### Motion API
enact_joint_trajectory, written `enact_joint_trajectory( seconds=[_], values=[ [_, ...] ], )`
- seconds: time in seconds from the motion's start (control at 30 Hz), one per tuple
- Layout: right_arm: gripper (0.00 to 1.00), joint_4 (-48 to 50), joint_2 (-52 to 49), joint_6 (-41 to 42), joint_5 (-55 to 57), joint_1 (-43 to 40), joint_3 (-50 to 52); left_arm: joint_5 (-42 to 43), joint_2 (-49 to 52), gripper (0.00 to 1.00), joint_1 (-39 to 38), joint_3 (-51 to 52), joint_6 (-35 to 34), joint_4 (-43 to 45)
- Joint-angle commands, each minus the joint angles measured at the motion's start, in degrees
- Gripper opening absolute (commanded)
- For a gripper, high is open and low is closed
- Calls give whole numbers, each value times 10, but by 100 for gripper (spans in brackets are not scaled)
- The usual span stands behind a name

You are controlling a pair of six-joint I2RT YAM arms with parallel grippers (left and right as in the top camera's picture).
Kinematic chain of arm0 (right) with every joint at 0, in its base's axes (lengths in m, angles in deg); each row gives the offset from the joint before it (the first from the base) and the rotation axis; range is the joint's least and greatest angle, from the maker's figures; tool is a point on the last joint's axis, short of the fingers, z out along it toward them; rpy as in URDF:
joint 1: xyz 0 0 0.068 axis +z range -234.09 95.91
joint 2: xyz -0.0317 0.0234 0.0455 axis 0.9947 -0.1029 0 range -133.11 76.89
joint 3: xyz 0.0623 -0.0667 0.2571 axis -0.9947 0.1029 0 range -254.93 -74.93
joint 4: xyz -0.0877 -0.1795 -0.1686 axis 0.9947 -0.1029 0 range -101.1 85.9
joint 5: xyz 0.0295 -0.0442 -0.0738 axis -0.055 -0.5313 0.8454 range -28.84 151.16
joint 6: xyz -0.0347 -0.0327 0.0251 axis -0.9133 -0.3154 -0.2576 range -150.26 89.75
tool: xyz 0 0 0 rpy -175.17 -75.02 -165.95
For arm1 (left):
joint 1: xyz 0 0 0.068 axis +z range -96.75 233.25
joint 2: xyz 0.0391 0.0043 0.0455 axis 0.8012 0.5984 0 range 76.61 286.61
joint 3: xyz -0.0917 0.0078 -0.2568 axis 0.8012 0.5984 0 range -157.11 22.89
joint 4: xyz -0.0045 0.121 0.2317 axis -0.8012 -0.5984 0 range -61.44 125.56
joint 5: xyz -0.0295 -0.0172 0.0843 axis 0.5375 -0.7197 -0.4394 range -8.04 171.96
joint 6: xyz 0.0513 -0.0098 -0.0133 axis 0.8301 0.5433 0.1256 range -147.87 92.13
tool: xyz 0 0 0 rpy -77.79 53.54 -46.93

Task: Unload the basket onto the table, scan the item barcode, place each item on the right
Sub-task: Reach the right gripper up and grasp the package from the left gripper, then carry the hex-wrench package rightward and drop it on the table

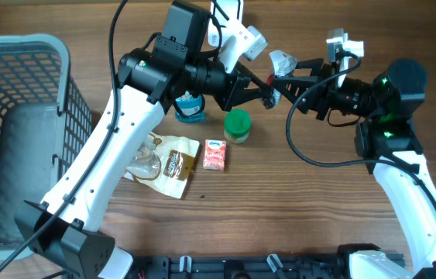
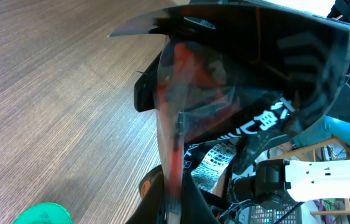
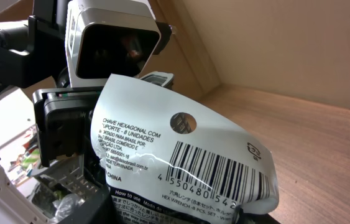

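On the wooden table (image 1: 295,225), closest to the robot's side: brown snack bag (image 1: 167,163) lying flat, small pink carton (image 1: 215,155) just beside it. Off to the left, grey wire basket (image 1: 16,139), well apart from the rest.

A little further out: green-lidded jar (image 1: 237,125) standing upright. Near it, a blue object (image 1: 190,107), half hidden under the left arm (image 1: 125,132) and too covered to name.

Beyond the jar, held up off the table: packet (image 3: 187,155) with hang hole and creased, glossy white back, its barcode (image 3: 215,171) turned toward the right wrist camera. Pinched at one end by the left gripper (image 1: 272,94), closed tight on it. From the left wrist, just a dark, red-streaked film filling about a third of the view.

Met from the other side by the right gripper (image 1: 295,80), right at the packet's edge. Impossible to tell whether clamped or merely around it, with the fingers hidden by the packet itself.

Behind the packet, left wrist camera housing (image 3: 114,40), white with a dark lens.
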Motion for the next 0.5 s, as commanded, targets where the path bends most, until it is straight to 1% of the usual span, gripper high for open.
enact_joint_trajectory(
  seconds=[0.0, 0.07, 0.23, 0.3, 0.33, 0.37, 0.43, 0.47],
  values=[
    [30, 2, -4, -8, 23, -2, -10, 29, -7, 4, 2, -4, -3, 2],
    [27, 2, -4, -8, 23, -2, -10, 29, -7, 4, 2, -4, -3, 1],
    [25, 4, -4, -7, 23, -5, -10, 25, -7, 4, 2, -4, -3, 1],
    [22, 8, -4, 13, 23, -13, -10, 13, -7, 13, 2, -4, -3, 1],
    [22, 14, -4, 23, 22, -18, -10, 11, -7, 28, 2, -4, -3, 1],
    [22, 16, -4, 23, 22, -21, -10, 10, -7, 50, 2, -4, -3, 1],
    [22, 16, -4, 23, 19, -28, -10, 9, -7, 85, 2, -4, -3, 1],
    [22, 16, -4, 24, 13, -34, -10, 9, -7, 100, 2, -4, -3, 1]
  ],
)
